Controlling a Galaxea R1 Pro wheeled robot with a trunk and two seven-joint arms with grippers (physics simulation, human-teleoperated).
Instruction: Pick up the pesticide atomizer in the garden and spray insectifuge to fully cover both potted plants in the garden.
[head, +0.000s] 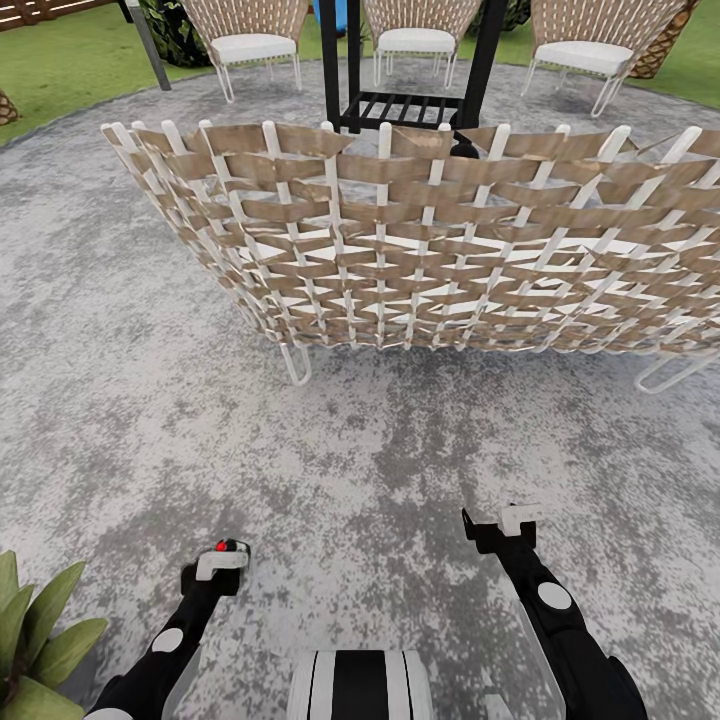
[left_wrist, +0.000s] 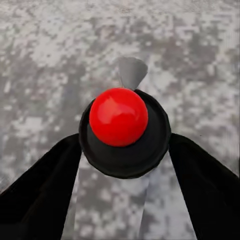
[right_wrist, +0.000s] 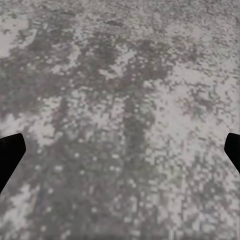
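The pesticide atomizer (head: 231, 547) is in your left gripper (head: 222, 560), low down in the head view, above the grey patio (head: 120, 400). In the left wrist view you look down at its end. You see a shiny red round knob on a black round cap (left_wrist: 125, 131), and only grey paving below it. A small grey tip pokes out past the cap. The two black fingers (left_wrist: 45, 195) sit one on each side of the bottle and pinch it.

Your right gripper (head: 500, 522) is above the patio too, well apart from the left one. In the right wrist view its dark fingertips (right_wrist: 10, 155) sit far out at the two edges. They are spread wide, with only mottled grey paving between them.

One potted plant (head: 40, 640) is beside your left arm, at the low left corner of the head view. It has broad, pointed green leaves, and you can see only part of it.

Right in front of you is the back of a big woven wicker chair (head: 430, 240) with white bars and white legs. Past it stands a black slatted stand (head: 400, 102). Three more wicker chairs with white cushions (head: 250, 45) stand at the far side of the patio, near the green lawn (head: 70, 60).
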